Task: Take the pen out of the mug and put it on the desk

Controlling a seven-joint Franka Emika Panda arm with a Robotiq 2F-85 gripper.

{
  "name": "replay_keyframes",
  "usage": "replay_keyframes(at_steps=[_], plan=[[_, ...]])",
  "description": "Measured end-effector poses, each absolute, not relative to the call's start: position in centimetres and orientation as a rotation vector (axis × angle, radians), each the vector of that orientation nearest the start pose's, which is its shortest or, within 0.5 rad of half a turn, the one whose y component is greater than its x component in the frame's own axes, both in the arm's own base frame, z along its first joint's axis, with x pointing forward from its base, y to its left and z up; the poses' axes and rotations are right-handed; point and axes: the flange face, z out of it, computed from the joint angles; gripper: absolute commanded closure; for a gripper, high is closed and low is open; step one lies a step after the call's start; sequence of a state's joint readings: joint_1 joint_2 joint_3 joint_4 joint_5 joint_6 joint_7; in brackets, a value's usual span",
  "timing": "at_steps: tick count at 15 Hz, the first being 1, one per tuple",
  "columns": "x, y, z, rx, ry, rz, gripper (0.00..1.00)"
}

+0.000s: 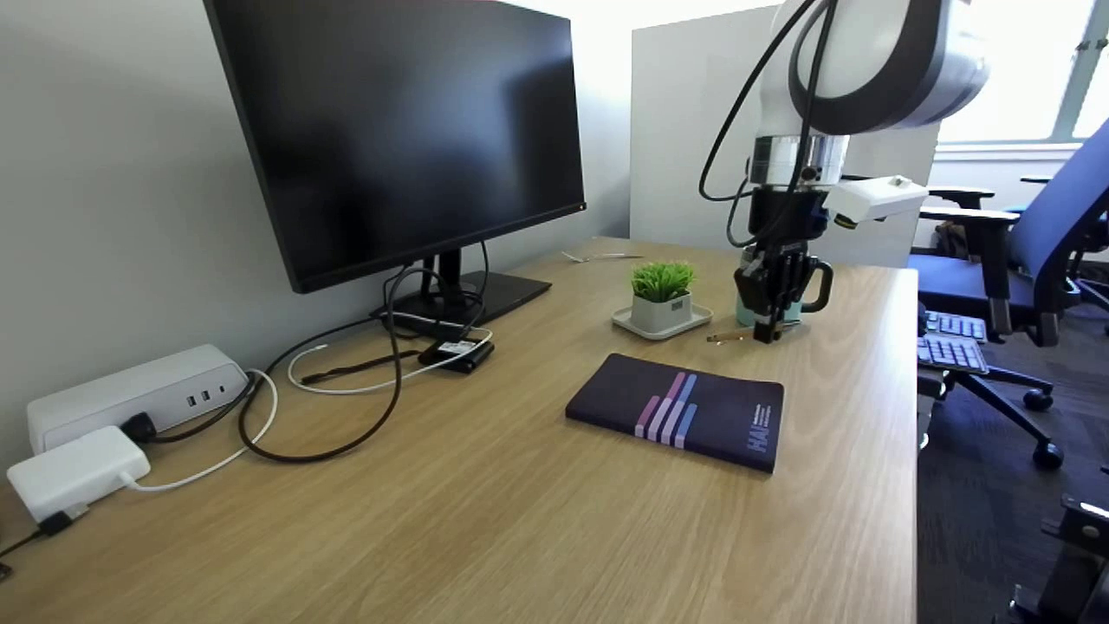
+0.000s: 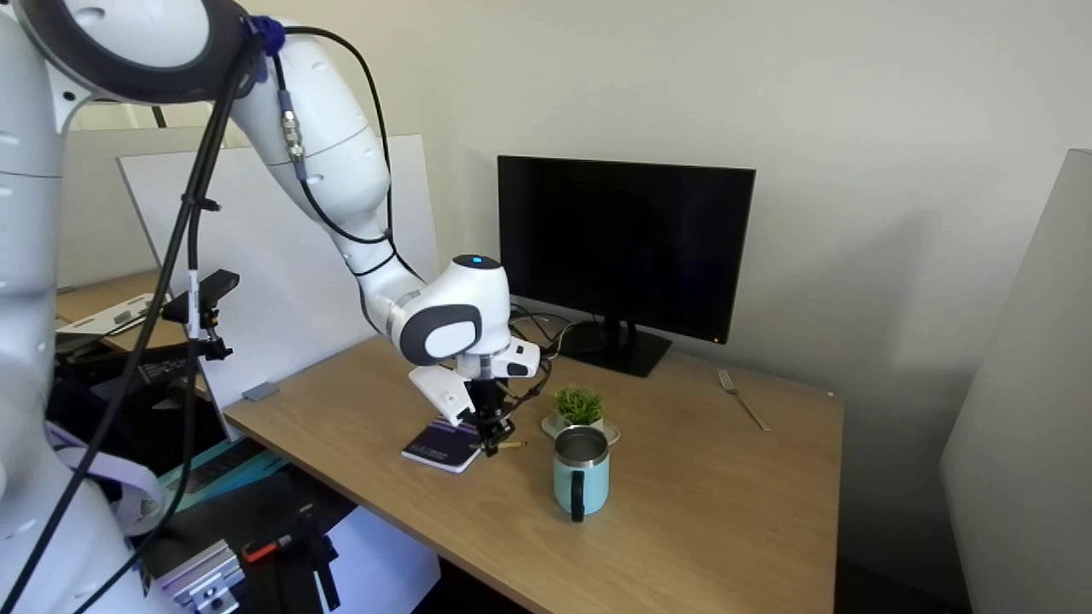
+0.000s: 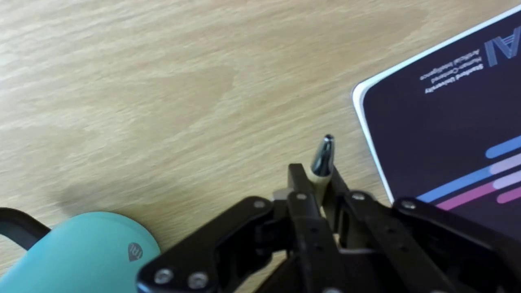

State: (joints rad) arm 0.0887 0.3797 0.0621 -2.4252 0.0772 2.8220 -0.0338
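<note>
Pen (image 3: 321,171) pinched between fingers (image 3: 300,180), metal tip protruding.

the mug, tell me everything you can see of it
The mug is a mint-green cylinder with a black side handle and a steel-looking rim; its inside looks grey and metallic. It stands upright on the desk, handle toward the camera in an exterior view, where the plant is behind it. Nothing shows above its rim, but its inner bottom can't be made out. The wrist view shows a small dark mark on it. The gripper is clear of it.
</note>
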Motion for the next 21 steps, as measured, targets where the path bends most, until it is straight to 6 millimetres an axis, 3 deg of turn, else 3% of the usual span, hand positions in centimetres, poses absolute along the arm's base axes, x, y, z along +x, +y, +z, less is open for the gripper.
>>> replay_keyframes(at_steps=[4,5,6,8,15,17,21], plan=[[47.6,6.8,12.8,-3.096,-0.225,-0.102,0.97],[47.4,6.8,12.4,-3.097,-0.243,-0.124,0.62],[47.3,6.8,12.2,-3.098,-0.258,-0.145,0.61],[46.9,6.6,11.6,-3.103,-0.276,-0.154,0.5],[46.4,6.6,10.8,-3.13,-0.289,-0.157,0.02],[46.6,6.9,11.3,-3.147,-0.265,-0.169,0.0],[47.1,8.3,14.7,-3.191,-0.188,-0.155,0.0]])
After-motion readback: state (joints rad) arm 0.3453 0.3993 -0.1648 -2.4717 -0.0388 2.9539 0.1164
